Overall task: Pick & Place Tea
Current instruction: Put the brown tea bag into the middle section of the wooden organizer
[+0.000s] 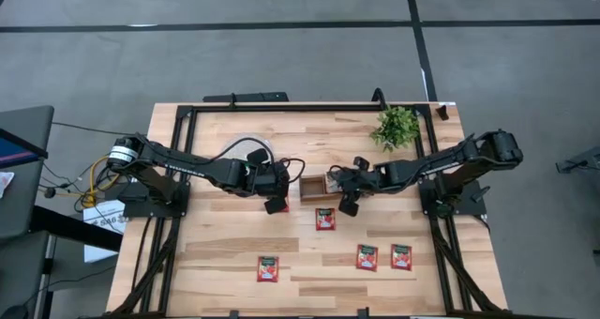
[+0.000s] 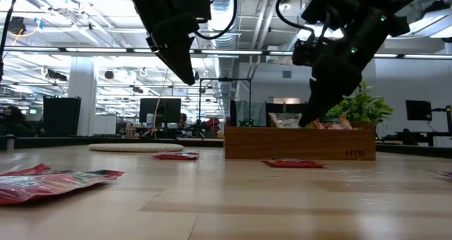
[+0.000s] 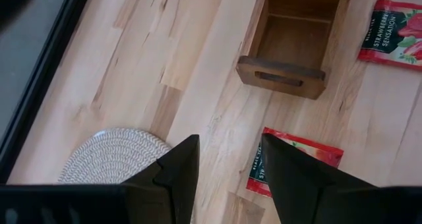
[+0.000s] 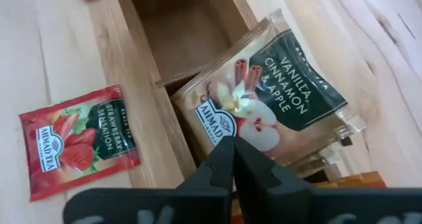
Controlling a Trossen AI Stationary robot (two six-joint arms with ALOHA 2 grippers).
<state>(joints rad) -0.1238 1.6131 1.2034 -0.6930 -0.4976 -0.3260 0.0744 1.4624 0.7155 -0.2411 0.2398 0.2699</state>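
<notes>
Where overhead hides it, right wrist shows vanilla sachet (image 4: 277, 112).

Wooden tray (image 1: 312, 188) mid-table. Potted green plant (image 1: 397, 127) near far right corner. Round woven disc (image 3: 115, 157) on table (image 1: 225, 253), beside tray.

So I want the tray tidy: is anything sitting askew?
Yes. The vanilla sachet lies tilted across the wooden tray, propped over its edge rather than flat in a compartment. The right hand is shut on its lower edge.
</notes>
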